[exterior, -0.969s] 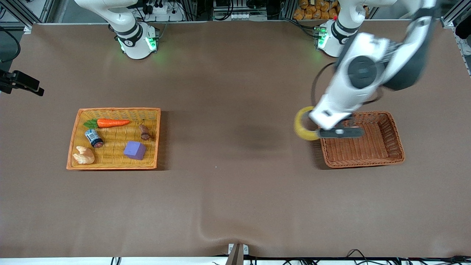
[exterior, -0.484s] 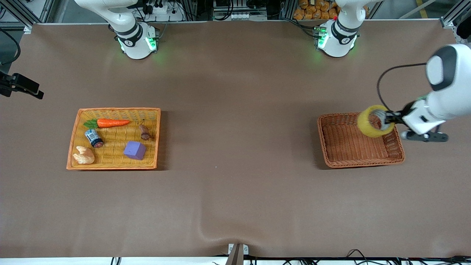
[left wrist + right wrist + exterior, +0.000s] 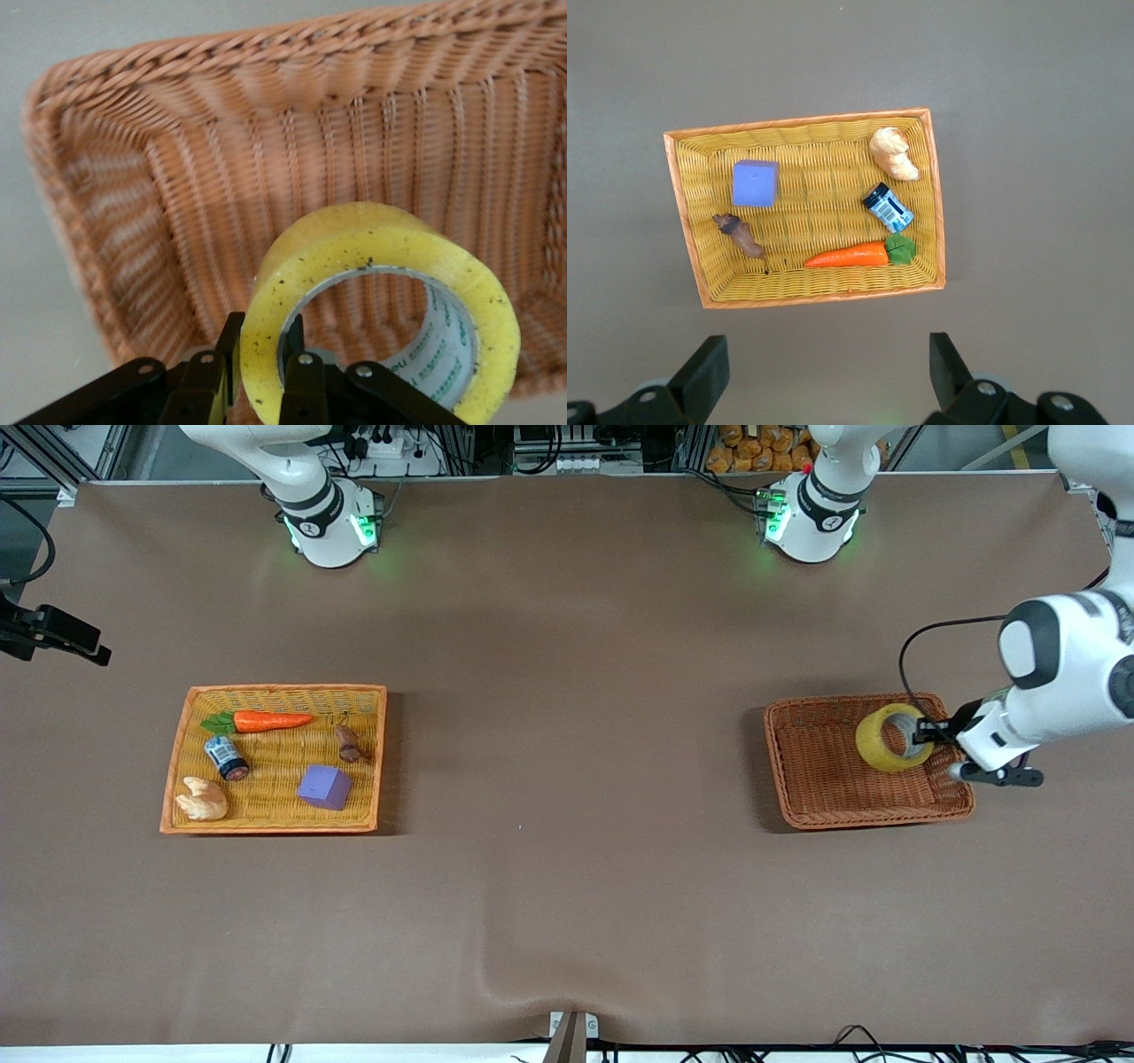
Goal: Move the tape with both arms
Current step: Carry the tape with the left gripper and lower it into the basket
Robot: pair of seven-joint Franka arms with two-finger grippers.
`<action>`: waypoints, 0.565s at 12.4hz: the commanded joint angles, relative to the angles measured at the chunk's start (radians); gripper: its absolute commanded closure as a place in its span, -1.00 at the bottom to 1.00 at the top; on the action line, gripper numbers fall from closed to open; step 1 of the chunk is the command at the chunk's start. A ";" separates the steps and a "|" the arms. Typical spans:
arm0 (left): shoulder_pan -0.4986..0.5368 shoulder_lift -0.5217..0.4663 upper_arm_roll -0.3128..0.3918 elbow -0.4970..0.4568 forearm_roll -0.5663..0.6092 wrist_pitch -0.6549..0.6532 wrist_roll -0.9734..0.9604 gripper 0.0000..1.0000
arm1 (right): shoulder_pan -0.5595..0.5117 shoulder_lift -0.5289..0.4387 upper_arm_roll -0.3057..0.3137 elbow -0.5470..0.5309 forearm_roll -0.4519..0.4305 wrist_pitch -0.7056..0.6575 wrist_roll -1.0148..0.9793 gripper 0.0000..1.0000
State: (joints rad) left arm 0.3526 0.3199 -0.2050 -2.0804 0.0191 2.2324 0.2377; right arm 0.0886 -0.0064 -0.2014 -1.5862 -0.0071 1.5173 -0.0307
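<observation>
The tape (image 3: pixel 893 738), a yellowish ring with a grey-white core, is held roughly flat over the brown wicker basket (image 3: pixel 780 779) at the left arm's end of the table. My left gripper (image 3: pixel 921 732) is shut on the ring's wall, one finger inside the core and one outside. In the left wrist view the tape (image 3: pixel 354 239) hangs in the left gripper (image 3: pixel 263 332) above the basket's floor (image 3: pixel 177 177). My right gripper (image 3: pixel 828 354) is open and empty, high over the table beside the yellow tray (image 3: pixel 806 119); it is at the left edge of the front view.
The yellow tray (image 3: pixel 283 688) at the right arm's end holds a carrot (image 3: pixel 270 720), a small dark can (image 3: pixel 226 756), a purple cube (image 3: pixel 324 786), a bread piece (image 3: pixel 202 799) and a brown item (image 3: pixel 348 744). My black right gripper sticks in at that table end.
My left arm has swung the tape from over the basket's inner rim to over the basket's inside, then lowered it well down. The tray's things have not moved.
</observation>
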 commanded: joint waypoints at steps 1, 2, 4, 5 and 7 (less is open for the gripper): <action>-0.006 0.062 0.003 -0.001 -0.011 0.078 -0.005 1.00 | -0.013 0.002 0.014 0.009 0.013 -0.005 0.015 -1.00; -0.006 0.071 0.003 0.002 0.005 0.085 -0.008 1.00 | -0.009 -0.001 0.016 0.009 0.013 -0.006 0.017 -1.00; -0.010 0.074 0.001 0.013 0.027 0.087 -0.031 0.88 | -0.006 0.003 0.016 0.005 0.015 -0.006 0.015 -1.00; -0.014 0.076 -0.001 0.016 0.027 0.085 -0.043 -0.36 | -0.004 0.003 0.019 0.005 0.015 -0.005 0.015 -1.00; -0.015 0.042 -0.013 0.029 0.027 0.073 -0.116 -1.00 | -0.004 0.002 0.019 0.005 0.015 -0.005 0.015 -1.00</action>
State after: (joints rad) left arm 0.3452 0.4048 -0.2081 -2.0623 0.0230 2.3197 0.1920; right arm 0.0892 -0.0046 -0.1894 -1.5858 -0.0059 1.5168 -0.0306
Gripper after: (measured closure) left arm 0.604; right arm 0.000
